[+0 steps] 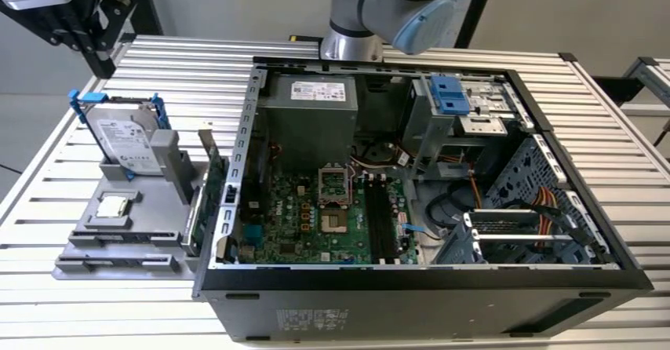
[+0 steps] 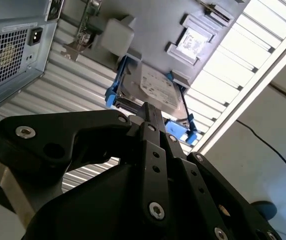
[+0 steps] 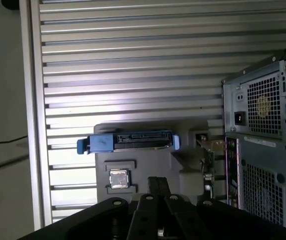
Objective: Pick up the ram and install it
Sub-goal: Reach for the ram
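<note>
My gripper hangs high over the table's far corner on the exterior view's left, above and behind the grey parts holder. Its black fingers meet at the tips with nothing between them, so the gripper is shut and empty. The ram is hidden; I cannot pick it out among the parts on the holder. The open computer case lies on its side mid-table, and the long black memory slots run along its green motherboard.
The holder carries a silver hard drive in a blue frame, a square processor chip and a green expansion card on edge beside the case wall. The arm's base stands behind the case.
</note>
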### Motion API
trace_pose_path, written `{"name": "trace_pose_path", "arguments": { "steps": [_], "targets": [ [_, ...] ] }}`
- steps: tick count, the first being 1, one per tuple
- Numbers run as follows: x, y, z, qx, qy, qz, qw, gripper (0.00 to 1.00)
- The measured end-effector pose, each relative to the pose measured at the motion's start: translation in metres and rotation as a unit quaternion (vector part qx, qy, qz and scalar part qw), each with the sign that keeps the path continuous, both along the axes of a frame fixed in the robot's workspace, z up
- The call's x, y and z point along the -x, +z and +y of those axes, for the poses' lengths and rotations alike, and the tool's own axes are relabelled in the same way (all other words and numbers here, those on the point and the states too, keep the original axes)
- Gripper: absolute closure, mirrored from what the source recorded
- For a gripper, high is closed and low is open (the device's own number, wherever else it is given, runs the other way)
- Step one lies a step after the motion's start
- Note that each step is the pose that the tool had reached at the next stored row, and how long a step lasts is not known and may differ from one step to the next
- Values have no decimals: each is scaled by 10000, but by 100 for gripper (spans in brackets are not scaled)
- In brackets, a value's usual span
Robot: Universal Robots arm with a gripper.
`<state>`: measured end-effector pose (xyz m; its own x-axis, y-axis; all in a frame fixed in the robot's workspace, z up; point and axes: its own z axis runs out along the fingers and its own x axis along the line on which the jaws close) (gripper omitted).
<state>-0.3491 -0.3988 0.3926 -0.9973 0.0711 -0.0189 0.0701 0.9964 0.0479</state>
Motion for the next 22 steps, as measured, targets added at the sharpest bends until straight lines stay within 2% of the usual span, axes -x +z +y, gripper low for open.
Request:
{"name": "trace_pose_path", "arguments": {
  "steps": [4, 9, 22],
  "targets": [
    [56, 0, 0, 0, 0, 0, 10000, 100],
    [58, 0, -8, 0, 0, 0, 10000, 100],
    [57, 0, -124, 0, 0, 0, 10000, 100]
  ]
}}
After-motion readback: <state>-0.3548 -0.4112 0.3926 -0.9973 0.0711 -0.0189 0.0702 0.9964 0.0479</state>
